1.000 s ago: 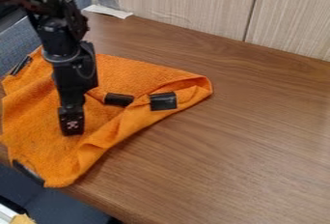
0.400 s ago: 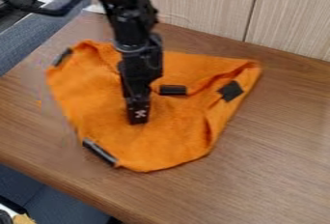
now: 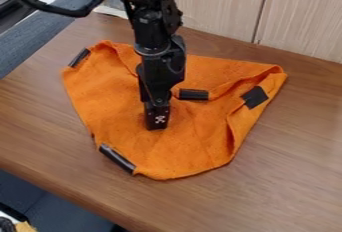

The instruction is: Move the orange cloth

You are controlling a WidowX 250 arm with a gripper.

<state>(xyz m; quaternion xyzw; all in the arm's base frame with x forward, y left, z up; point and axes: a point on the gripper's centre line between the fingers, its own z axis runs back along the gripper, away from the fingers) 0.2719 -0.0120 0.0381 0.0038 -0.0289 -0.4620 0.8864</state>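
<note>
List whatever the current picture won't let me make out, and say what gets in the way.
Camera view:
- The patch of orange cloth directly beneath the gripper: covered by the gripper.
- The tabletop under the cloth: covered by the cloth.
- The inner side of the cloth's right-hand fold: hidden by its own overlapping layer.
- The arm's upper end: cut off by the top edge.
- The tan item at lower left: cut off by the bottom edge.

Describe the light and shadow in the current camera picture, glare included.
Camera view: soft, diffuse light, with a faint pale sheen on the wooden table toward the right edge; camera view: darker shading inside the folds of the orange cloth, deepest near its right side; camera view: the black claw casts no hard-edged shadow.
</note>
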